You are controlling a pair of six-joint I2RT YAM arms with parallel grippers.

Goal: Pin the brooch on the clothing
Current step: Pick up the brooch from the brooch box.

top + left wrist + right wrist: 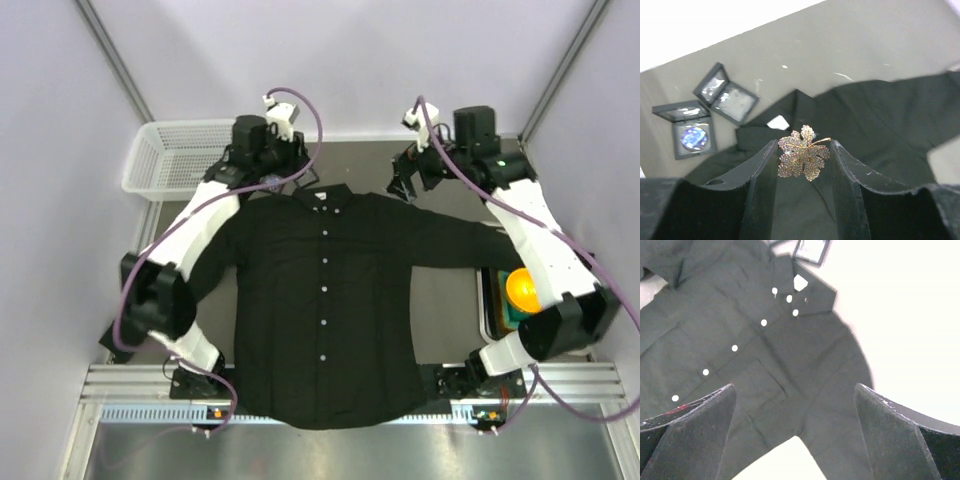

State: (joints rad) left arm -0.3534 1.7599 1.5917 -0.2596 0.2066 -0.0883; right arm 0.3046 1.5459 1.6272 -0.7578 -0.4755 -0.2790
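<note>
Left tool [803,146] clamped on leaf brooch [804,160] by its edges, above far-left shoulder beside collar [322,195]. Brooch likely light, stiff; stones fragile, pin sharp. Shirt [325,310] flat on bench [445,310], soft, shifts easily. Right tool [795,390] wide, empty.

shirt [325,310]: solid black, no pattern, row of white buttons [324,288] down the front. brooch [804,152]: gold frame, pale speckled stones. two boxes, dark grey frames with clear lids: blue-disc box [689,130] holds an iridescent blue disc, the other box [726,93] looks whitish inside. counter [447,310]: dull grey. basket [170,160]: white. left arm [205,222] and right arm [530,230]: white links, black joints. cables [130,300]: purple. orange bowl [524,289] on a green piece [516,316].
</note>
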